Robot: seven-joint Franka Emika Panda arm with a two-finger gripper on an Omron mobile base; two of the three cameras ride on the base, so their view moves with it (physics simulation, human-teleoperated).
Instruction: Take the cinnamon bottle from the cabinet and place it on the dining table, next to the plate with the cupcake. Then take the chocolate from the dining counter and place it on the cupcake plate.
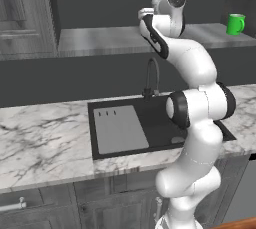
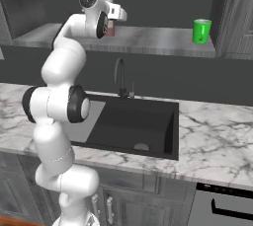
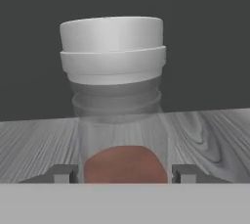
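Observation:
The cinnamon bottle [image 3: 119, 120] stands upright on the cabinet's pale grey shelf board [image 3: 210, 135]; it is clear, with a pale grey cap and red-brown cinnamon low down inside. My gripper [image 3: 125, 173] has one finger tip on each side of the bottle's lower body, pressed against its sides. In the right base view the gripper [image 2: 116, 17] reaches into the cabinet [image 2: 148, 40], a sliver of the bottle [image 2: 111, 30] showing below it. In the left base view the hand [image 1: 146, 14] is at the shelf [image 1: 100, 40]. The plate, cupcake and chocolate are out of view.
A green mug [image 2: 201, 31] stands on the same shelf, far right of the bottle, also seen as the mug [image 1: 235, 24]. Below the cabinet are a dark sink [image 1: 150, 123] with a faucet [image 1: 151, 75], set in a white marble counter [image 1: 40, 138].

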